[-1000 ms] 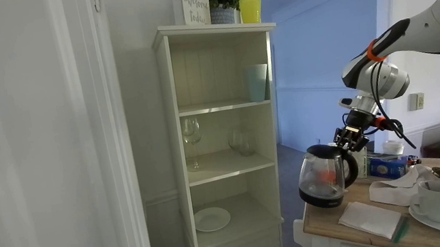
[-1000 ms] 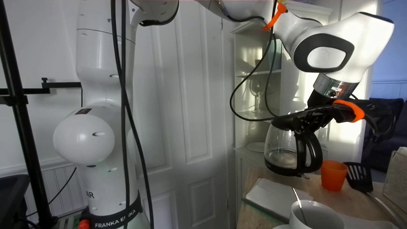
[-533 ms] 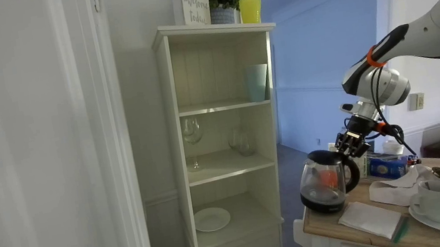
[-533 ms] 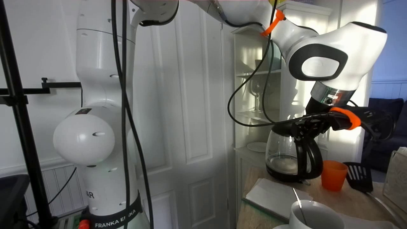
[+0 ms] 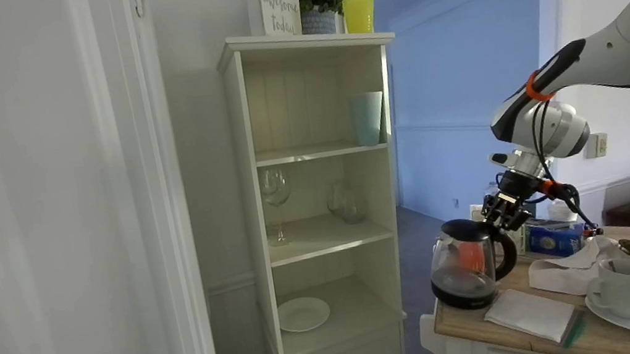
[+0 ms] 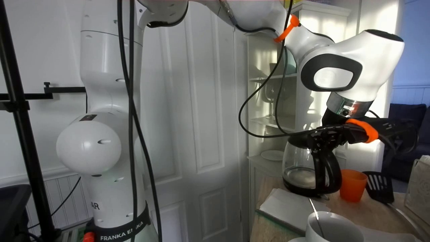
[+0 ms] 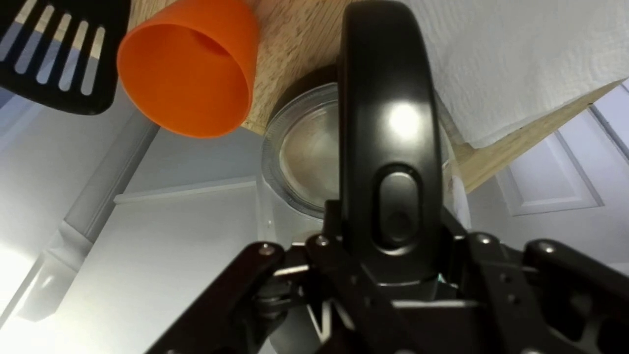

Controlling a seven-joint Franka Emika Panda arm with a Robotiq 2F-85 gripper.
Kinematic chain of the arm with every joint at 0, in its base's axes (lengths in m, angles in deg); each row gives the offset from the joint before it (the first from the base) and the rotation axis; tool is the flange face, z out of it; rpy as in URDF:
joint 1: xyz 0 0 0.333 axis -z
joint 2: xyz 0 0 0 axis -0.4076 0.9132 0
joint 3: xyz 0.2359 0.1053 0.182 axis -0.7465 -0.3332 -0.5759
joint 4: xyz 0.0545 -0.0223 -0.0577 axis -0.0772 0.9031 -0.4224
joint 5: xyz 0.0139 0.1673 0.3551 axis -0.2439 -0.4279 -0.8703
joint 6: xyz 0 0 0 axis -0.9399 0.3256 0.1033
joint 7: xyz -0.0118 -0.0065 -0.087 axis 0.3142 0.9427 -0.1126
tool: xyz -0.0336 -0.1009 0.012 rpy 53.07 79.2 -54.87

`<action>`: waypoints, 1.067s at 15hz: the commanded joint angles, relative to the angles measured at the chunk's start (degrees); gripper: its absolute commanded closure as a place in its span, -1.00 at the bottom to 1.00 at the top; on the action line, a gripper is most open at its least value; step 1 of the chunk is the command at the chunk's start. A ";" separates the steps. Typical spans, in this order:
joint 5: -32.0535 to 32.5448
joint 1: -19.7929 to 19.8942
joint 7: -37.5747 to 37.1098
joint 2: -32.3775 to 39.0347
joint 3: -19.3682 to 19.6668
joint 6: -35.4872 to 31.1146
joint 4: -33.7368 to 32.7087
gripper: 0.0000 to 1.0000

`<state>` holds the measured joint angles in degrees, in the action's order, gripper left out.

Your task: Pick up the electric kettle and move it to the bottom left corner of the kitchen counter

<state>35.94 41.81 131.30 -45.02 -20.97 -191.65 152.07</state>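
Electric kettle (image 5: 464,267) and claw (image 7: 390,231) are nearest in our wrist view, the claw pinching the black handle (image 7: 388,88). We see the kettle at a corner of the table (image 5: 468,324) but cannot tell whether its base (image 5: 464,298) touches. Beyond, we find white paper (image 7: 516,64) to one side, an orange cup (image 7: 189,78) and black spatula (image 6: 383,195) to the other; farther off, a pale cabinet (image 5: 298,104).
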 commanded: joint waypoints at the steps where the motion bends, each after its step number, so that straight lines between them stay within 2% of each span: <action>1: -3.16 -0.02 1.15 -3.26 -0.26 -1.11 2.10 0.62; 16: 6.60 0.16 -0.57 -4.41 1.40 2.29 2.58 0.62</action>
<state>39.65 41.92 131.17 -46.25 -20.25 -191.22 152.84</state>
